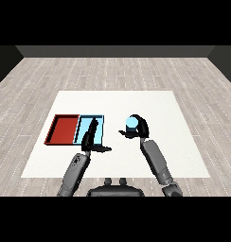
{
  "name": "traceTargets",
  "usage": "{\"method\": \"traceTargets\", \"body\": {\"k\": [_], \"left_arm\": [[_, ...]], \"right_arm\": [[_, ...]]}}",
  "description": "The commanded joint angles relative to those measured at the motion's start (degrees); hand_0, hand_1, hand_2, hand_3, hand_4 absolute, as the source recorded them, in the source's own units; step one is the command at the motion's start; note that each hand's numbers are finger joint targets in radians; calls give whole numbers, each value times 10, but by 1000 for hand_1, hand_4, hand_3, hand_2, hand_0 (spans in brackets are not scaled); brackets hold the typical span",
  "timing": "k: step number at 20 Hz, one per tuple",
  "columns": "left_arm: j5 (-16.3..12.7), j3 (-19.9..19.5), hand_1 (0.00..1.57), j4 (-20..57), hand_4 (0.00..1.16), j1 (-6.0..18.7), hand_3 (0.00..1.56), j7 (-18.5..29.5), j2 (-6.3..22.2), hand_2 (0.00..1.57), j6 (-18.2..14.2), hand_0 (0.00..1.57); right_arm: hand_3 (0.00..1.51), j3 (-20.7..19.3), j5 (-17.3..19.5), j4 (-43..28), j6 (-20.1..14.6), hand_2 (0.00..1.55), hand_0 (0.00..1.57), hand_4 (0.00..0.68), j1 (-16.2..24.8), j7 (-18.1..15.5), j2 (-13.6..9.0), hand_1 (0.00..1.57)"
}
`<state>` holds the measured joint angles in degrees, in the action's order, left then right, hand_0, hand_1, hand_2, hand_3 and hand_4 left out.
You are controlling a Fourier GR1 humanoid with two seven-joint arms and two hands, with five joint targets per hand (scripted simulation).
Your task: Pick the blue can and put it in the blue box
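The right hand (138, 128) curls around the blue can (131, 123) above the white surface (150, 101), right of the blue tray (99, 118), over which the left hand (91, 137) hovers with straight fingers.

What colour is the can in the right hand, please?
Light blue, seen in the head view: can, right hand.

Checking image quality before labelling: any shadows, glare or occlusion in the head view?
Head view: even light, no glare or clear shadows on the table; left hand overlaps the blue tray; right hand partly hides the can.
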<state>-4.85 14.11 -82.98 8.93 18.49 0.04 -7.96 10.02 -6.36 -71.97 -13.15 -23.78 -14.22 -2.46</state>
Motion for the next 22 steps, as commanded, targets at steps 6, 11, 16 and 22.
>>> {"method": "traceTargets", "body": {"k": [6,11,16,22], "left_arm": [[-6,68,0,6,0,32,0,-14,0,0,-41,0],[-32,52,0,74,0,70,0,-4,0,0,-25,0],[-44,130,0,75,0,80,0,-13,0,0,-109,0],[-94,103,0,162,0,138,0,10,0,0,-98,0]], "right_arm": [[1389,11,19,-71,20,1472,1447,576,30,14,10,1447],[1375,7,-1,18,11,1467,1458,551,-32,-9,24,1458],[1360,42,-11,-8,-5,1459,1437,553,-28,15,25,1437],[1382,17,-20,12,36,1469,1444,560,-18,-29,23,1444]]}}
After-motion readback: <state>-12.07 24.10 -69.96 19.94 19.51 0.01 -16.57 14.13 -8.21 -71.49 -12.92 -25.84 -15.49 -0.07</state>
